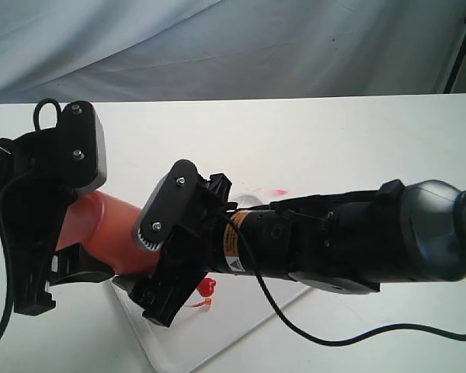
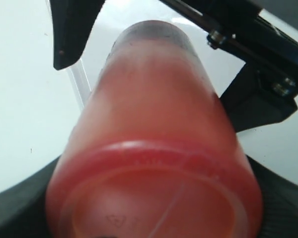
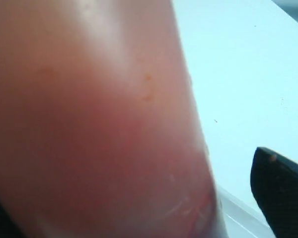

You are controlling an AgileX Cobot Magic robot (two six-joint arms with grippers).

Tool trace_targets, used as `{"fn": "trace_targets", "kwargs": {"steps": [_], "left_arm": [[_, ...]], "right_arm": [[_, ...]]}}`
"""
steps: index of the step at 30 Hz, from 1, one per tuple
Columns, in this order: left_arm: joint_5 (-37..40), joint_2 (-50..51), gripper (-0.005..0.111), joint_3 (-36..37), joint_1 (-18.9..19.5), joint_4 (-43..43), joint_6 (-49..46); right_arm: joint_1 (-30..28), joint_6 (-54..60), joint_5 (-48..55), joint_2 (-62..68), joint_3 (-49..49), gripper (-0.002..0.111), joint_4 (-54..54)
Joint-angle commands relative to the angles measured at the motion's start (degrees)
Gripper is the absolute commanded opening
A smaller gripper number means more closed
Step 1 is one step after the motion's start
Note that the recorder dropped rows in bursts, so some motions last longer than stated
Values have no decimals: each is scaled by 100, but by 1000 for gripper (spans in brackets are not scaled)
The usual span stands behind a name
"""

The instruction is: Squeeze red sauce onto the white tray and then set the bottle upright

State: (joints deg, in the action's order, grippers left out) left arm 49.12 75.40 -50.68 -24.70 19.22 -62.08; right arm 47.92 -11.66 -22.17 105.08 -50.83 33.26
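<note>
Two black grippers around one translucent orange-red plastic squeeze bottle [image 1: 105,225], at the left of the scene above the white desk [image 1: 349,132]. Bottle tilted: base up and to the left, pointed red nozzle [image 1: 208,285] down and to the right, over the near left part of the flat glossy white plastic tray [image 1: 225,332]. Left gripper [image 1: 76,214] clamped on the base end, jaws pressed against the bottle's sides. Right gripper [image 1: 167,256], on the arm stretched in from the right, straddling the bottle nearer the cap with jaws parted; in the right wrist view, a strip of white surface between the bottle's wall and one black finger [image 3: 280,191]. Base wall translucent pinkish red in the left wrist view. Small pinkish-red smear [image 1: 276,191] farther back, just beyond the right arm; on tray or desk, cannot tell.
</note>
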Motion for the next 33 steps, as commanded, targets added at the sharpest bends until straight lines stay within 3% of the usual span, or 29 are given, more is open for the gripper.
{"fn": "trace_targets", "kwargs": {"steps": [1,13,26,33], "left_arm": [[14,-73,0,-29,11,148,12],[14,-73,0,-29,11,148,12],[-22,-73,0,-29,11,148,14],[-34,-73,0,-29,11,148,14]], "right_arm": [[-42,-59,-2,-83,1,105,-174],[-42,-810,951,-768,11,105,-174],[-42,-1015,947,-1649,602,105,-174],[-42,-1756,909,-2327,820,105,-116]]}}
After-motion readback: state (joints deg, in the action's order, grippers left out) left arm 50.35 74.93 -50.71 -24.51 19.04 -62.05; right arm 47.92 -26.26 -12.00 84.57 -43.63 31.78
